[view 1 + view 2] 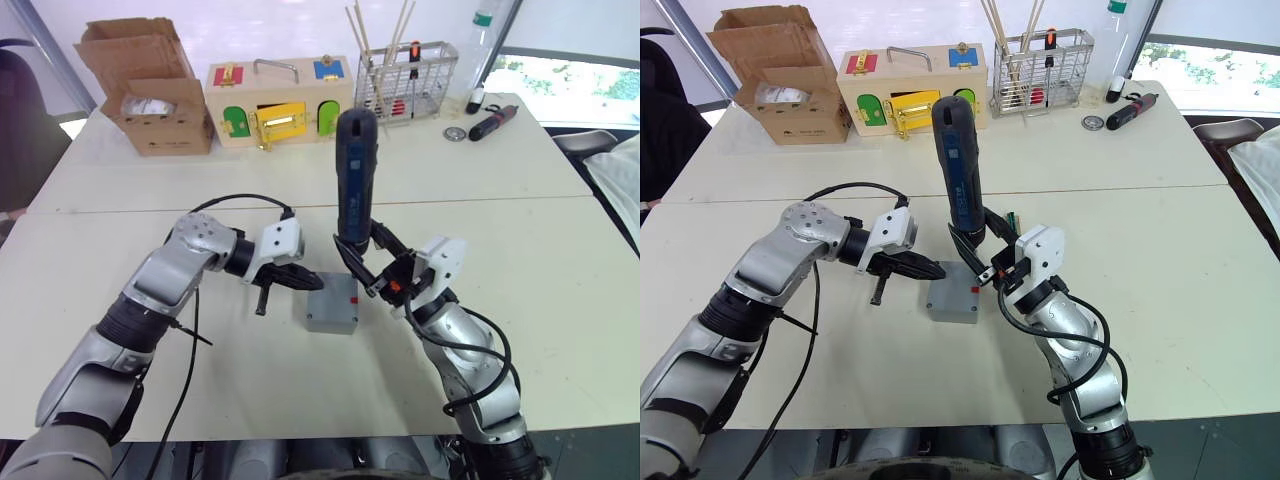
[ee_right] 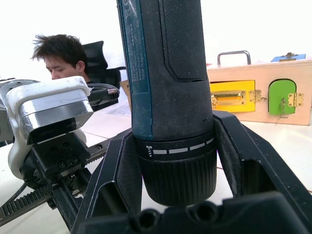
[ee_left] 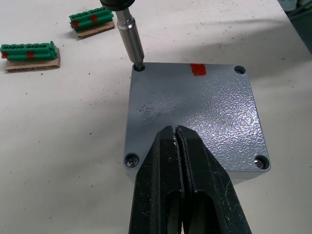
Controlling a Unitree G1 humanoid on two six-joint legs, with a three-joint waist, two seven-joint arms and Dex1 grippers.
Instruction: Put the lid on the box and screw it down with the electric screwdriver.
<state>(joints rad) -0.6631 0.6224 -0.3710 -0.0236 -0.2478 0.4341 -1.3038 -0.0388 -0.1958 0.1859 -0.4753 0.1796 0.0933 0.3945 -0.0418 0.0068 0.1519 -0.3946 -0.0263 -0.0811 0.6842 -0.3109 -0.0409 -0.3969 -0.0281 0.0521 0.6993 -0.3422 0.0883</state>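
The grey lid [image 3: 195,117] lies flat on the small grey box [image 1: 332,310], with a red tab [image 3: 197,69] near one edge. Screw heads sit in two corner holes [image 3: 131,159]. My right gripper [image 1: 362,252] is shut on the electric screwdriver [image 1: 355,170], which stands upright. Its metal bit [image 3: 130,34] is down in another corner hole of the lid. My left gripper [image 3: 175,130] is shut with nothing between its fingers, and its tips are over the lid's edge opposite the tab. Whether the tips touch the lid I cannot tell.
Two green terminal blocks [image 3: 29,48] lie on the table near the box. At the table's far side stand a cardboard box [image 1: 160,100], a wooden box with coloured doors [image 1: 280,105], a wire rack [image 1: 405,80] and a black-and-red pen-like tool [image 1: 493,122]. A person [image 2: 61,58] sits beyond the table.
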